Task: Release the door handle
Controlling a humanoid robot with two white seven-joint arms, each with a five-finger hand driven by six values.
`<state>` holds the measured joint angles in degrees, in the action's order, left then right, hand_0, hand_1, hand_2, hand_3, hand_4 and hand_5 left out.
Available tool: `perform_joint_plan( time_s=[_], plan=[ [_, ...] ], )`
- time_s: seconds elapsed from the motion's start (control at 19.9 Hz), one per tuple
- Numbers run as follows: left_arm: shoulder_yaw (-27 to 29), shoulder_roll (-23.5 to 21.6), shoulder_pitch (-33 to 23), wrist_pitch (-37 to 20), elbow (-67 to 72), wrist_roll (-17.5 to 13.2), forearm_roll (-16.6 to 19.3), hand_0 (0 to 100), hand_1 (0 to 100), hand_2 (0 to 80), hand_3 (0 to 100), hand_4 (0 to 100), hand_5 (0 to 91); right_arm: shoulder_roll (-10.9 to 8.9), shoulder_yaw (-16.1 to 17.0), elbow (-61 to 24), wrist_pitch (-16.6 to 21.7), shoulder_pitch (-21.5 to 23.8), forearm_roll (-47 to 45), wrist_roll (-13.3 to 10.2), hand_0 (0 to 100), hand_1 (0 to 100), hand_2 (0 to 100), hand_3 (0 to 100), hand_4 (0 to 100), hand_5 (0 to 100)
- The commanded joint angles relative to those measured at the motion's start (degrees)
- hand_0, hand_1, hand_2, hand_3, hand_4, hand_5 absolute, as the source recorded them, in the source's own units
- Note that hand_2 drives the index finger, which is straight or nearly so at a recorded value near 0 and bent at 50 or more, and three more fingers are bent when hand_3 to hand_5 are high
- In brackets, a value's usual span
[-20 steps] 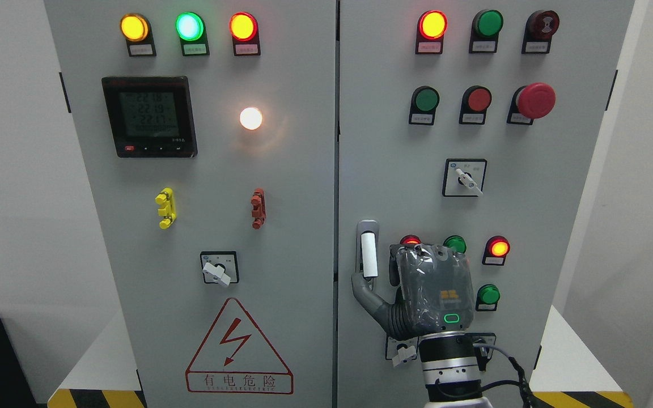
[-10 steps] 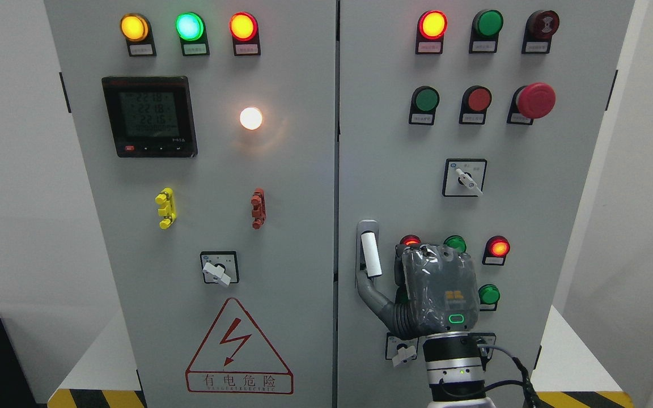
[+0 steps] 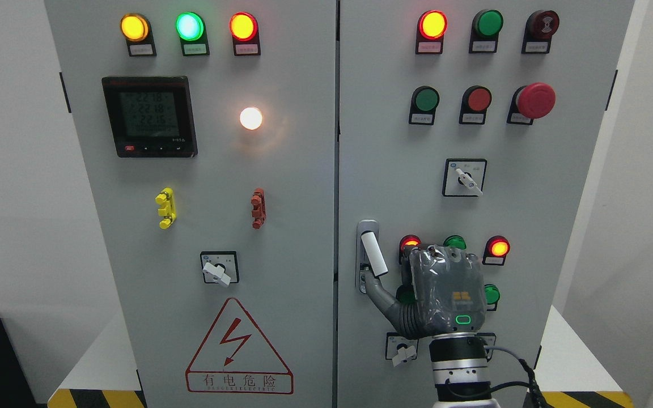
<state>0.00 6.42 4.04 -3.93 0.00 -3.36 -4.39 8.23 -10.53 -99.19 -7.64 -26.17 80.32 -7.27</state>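
Now my right hand point(image 3: 442, 292) beside white door handle point(image 3: 373, 255), thumb tip beneath its tilted lower end; fingers curled, grasping nothing.

an industrial electrical room: grey control cabinet point(image 3: 281, 238) with indicator lamps point(image 3: 189, 26), warning sign point(image 3: 238, 351).

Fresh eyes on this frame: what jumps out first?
The right hand, low on the right cabinet door, its thumb reaching left toward the foot of the white door handle, which tilts off vertical. Next, the big red mushroom emergency stop button at upper right. On the left door, the bright white indicator lamp glows beside the digital meter, and a red-outlined lightning warning triangle sits at the bottom.
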Motion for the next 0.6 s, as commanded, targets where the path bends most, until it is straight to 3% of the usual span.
perform_joint_plan(
  time_s=[0.0,0.55],
  plan=[
    [-1.14,0.0,0.0,-0.03,-0.97,0.02,0.0,0,0,2.3,8,1,0.0,0.03,1.39,-0.39,-0.53,-0.03,-1.21,0.07,31,41,88,100,100,94],
    [-1.14,0.0,0.0,-0.03,-0.88,0.02,0.0,0,0,2.5,9,1,0.0,0.03,2.26,-1.01,-0.62,-0.29,-1.3,-0.02,32,41,88,100,100,94]
  ],
)
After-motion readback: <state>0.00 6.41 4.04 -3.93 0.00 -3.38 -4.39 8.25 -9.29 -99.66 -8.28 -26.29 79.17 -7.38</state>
